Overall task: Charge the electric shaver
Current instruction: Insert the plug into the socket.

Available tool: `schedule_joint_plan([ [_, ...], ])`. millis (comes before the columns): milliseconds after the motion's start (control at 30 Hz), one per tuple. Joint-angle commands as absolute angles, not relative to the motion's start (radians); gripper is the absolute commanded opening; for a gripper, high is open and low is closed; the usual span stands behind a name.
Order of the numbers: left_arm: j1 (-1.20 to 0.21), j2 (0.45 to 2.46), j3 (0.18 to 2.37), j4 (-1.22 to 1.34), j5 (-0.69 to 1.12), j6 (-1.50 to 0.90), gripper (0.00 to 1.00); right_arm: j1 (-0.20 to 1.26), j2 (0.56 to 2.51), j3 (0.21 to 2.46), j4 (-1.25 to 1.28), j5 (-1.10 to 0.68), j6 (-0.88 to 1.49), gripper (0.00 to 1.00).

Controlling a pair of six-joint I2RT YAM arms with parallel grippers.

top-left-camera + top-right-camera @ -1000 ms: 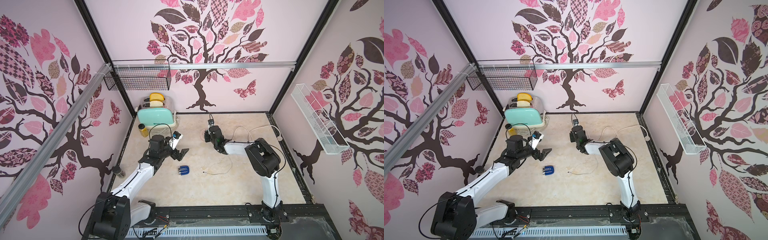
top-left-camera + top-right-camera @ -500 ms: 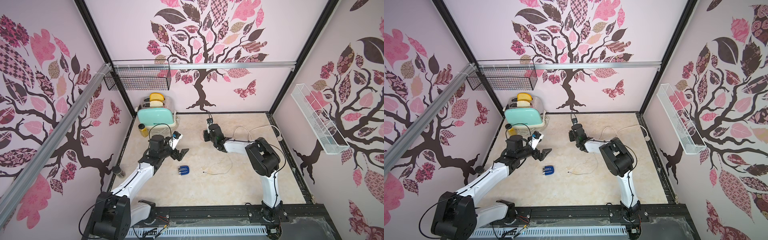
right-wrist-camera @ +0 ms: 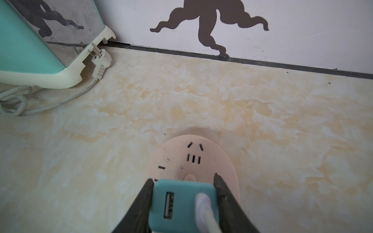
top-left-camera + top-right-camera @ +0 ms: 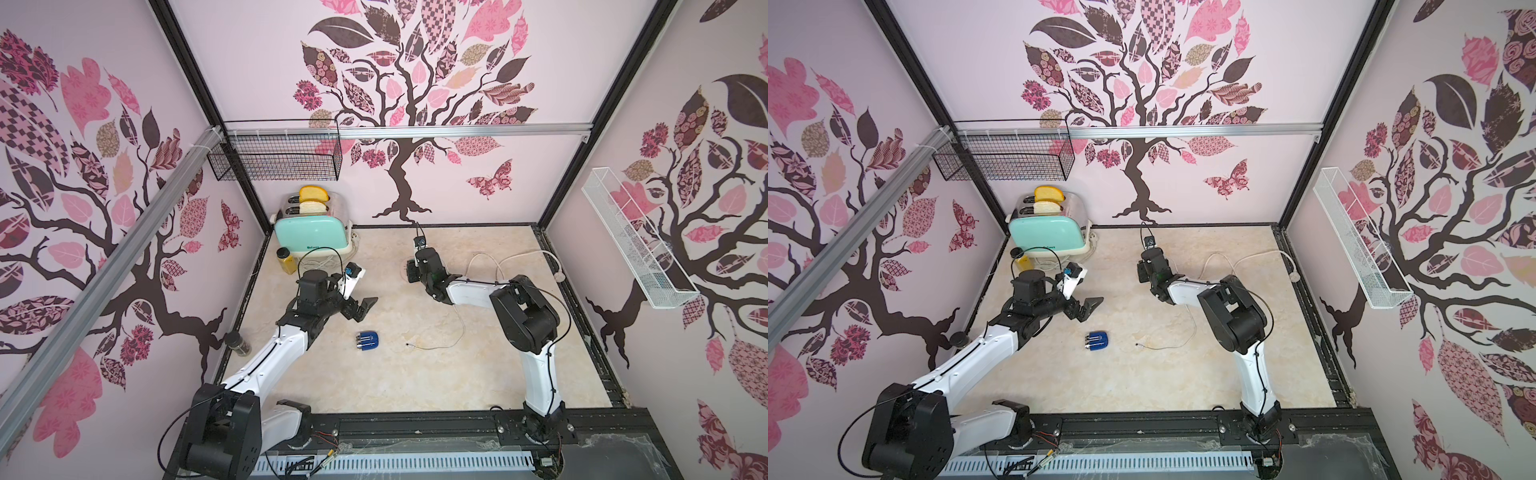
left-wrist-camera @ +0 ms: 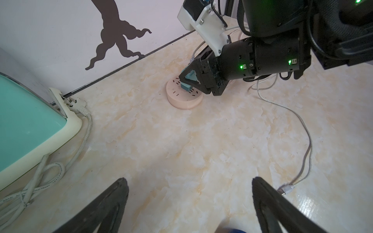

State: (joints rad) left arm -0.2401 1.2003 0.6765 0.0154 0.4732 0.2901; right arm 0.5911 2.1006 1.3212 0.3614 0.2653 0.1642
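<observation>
The electric shaver [image 4: 367, 341] [image 4: 1098, 341], dark blue with a silver head, lies alone on the marble floor. My left gripper [image 4: 360, 309] [image 5: 188, 181] hovers open just behind it, nothing between its fingers; only a blue sliver of the shaver [image 5: 232, 231] shows in the left wrist view. My right gripper [image 3: 183, 178] [image 4: 411, 270] is shut on the teal plug adapter [image 3: 181, 203] [image 5: 186, 80], held down on the round pale-pink socket hub [image 3: 193, 157] [image 5: 182, 96]. Whether its prongs are in, I cannot tell. A thin white cable [image 3: 201, 201] leaves the adapter; its free end [image 4: 409, 344] [image 5: 285, 189] lies right of the shaver.
A mint toaster [image 4: 311, 239] with bread stands in the back left corner, its loose plug [image 3: 100, 57] and coiled cord beside it. A yellow bottle [image 4: 286, 259] and a dark jar [image 4: 237, 344] stand by the left wall. The hub's white cord [image 4: 519, 257] loops towards the right wall.
My right gripper with the adapter has edged slightly towards the back wall. The left arm and the shaver have not moved.
</observation>
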Motion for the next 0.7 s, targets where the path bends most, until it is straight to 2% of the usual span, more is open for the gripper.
schedule_joint_plan([
  [0,-0.235,1.202,0.67,0.037,0.483,0.3,0.98,0.589,2.099,1.304,0.24,0.284,0.178,0.0],
  [667,-0.234,1.199,0.669,0.036,0.483,0.301,0.98,0.589,2.1,1.306,0.235,0.223,0.157,0.0],
])
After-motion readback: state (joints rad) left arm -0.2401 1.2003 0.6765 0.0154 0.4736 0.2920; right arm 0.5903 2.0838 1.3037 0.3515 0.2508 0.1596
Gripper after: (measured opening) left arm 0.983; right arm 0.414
